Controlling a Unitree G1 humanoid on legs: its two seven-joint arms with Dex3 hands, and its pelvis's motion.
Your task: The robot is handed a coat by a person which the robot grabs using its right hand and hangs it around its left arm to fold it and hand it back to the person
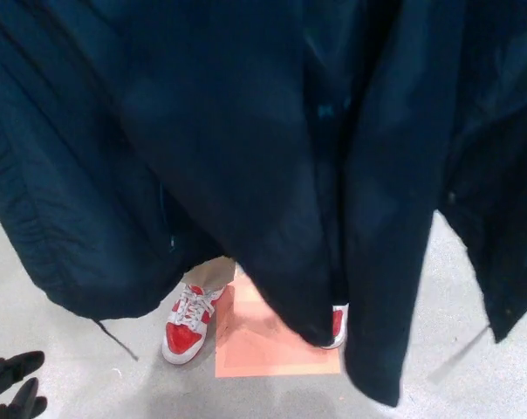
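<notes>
Head view only. Noted a dark navy coat [246, 157] filling nearly the whole frame, hanging in long vertical folds close before the camera, lower hems ending above the floor [80, 297], a thin drawcord [115, 340] dangling from the hem at picture left. Cannot confirm what bears the coat: no arm visible under or behind the cloth. Judged as the draping step, with the fold over the left arm not yet made. To do it well: keep the supporting forearm level and steady beneath the cloth; let the weight settle about evenly on both sides to prevent sliding off; keep hems and drawcord clear of the floor; avoid swinging loose panels toward the person standing just beyond. Seen below the hems: a person's red-and-white sneaker [187, 327] under a beige trouser leg [213, 272], and a second sneaker [337, 325] mostly hidden by a coat fold, both at the edges of an orange floor marker [263, 353]. Found the left hand [15, 388] low in the bottom-left corner, well apart from the coat. Recorded its black fingers [12, 367] as spread and released, grasping nothing and touching nothing visible. Right hand not in frame; cannot tell its state, nor whether it grips the coat.
</notes>
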